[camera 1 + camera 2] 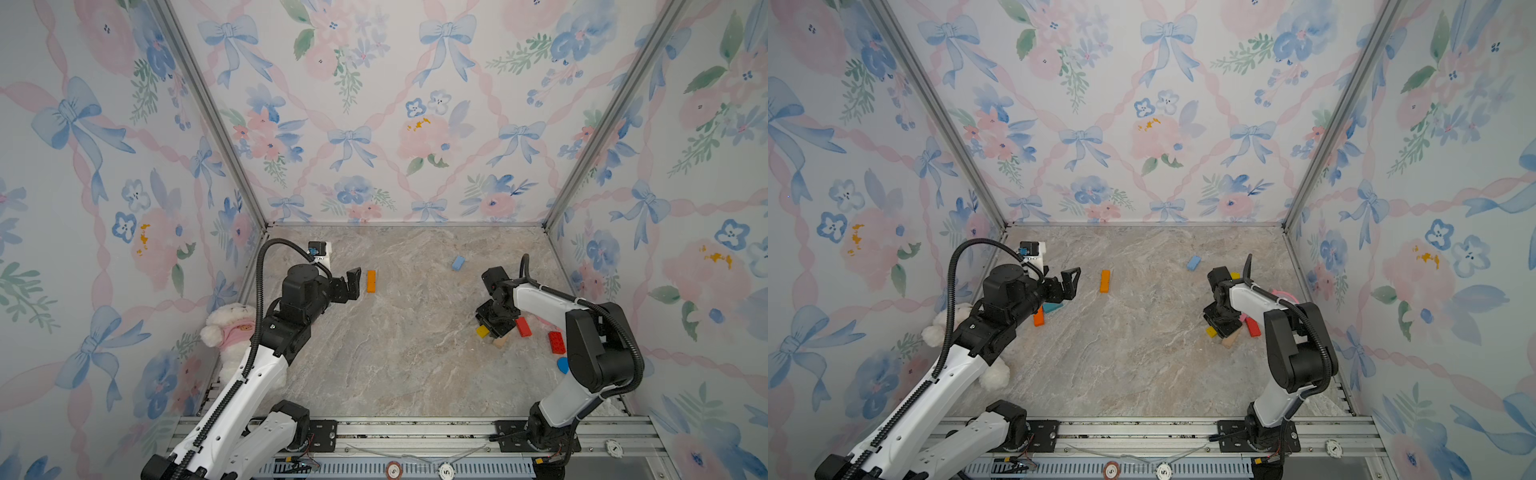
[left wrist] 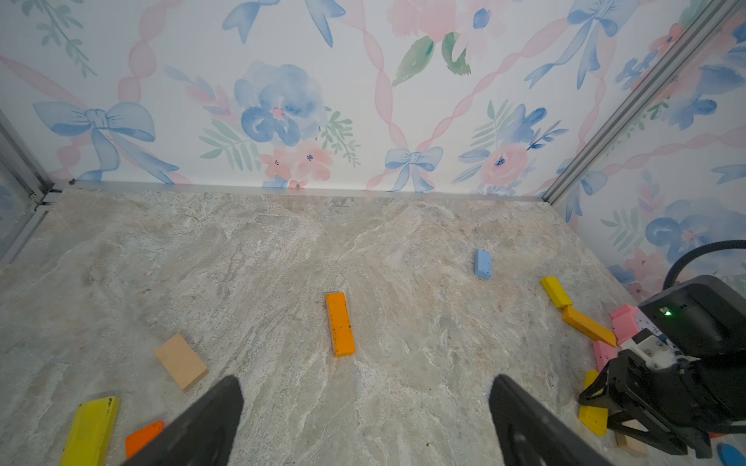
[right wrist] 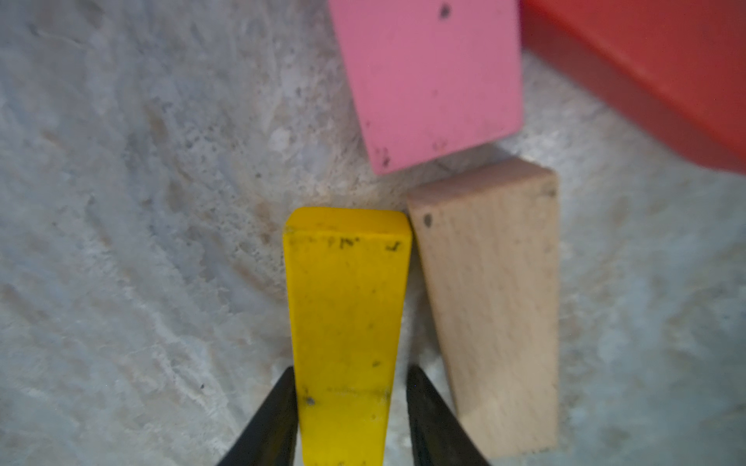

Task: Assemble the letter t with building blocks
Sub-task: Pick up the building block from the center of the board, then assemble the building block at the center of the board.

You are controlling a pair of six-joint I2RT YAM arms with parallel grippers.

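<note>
2 top views overhead, sharing tabletop (image 1: 407, 353); right wrist view close, low.

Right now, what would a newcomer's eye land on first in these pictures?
The bow-and-flower wallpaper on all three walls dominates both top views. Next is the yellow block filling the right wrist view. The jaws of the right arm stand on either side of it, with a bare wood block alongside and a pink block near its end. An orange block lies alone on the table ahead of the left arm and its wide-open jaws.
</note>
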